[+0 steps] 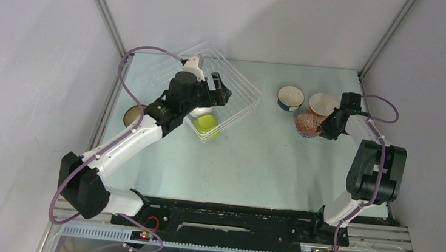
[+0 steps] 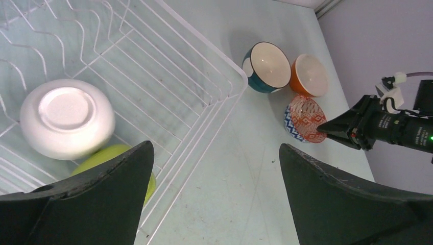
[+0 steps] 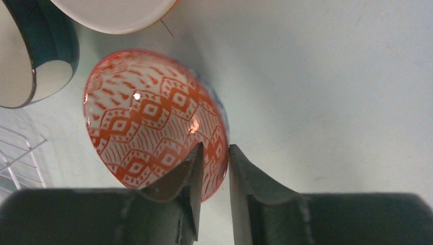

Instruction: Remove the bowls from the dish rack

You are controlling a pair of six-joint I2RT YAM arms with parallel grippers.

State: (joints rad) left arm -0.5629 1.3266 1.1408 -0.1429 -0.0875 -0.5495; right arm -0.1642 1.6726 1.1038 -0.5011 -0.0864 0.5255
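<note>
right fingers (image 3: 178, 184): narrow gap, straddling the rim of the patterned bowl (image 3: 153, 117); can't tell if they pinch it or sit loose. That bowl is tilted on the tabletop (image 1: 266, 160), just beside the orange bowl (image 2: 309, 75) and near the teal bowl (image 2: 265, 66), both upright. left fingers (image 2: 102, 194): spread wide, nothing between them, hovering over the dish rack (image 2: 204, 76) near its corner. Inside the rack: white bowl (image 2: 66, 120) upside down, lime green bowl (image 2: 102, 158) partly under it.

Pale mint table (image 1: 266, 160); plain grey walls (image 1: 248, 18) on three sides; aluminium corner posts (image 1: 104, 12).
</note>
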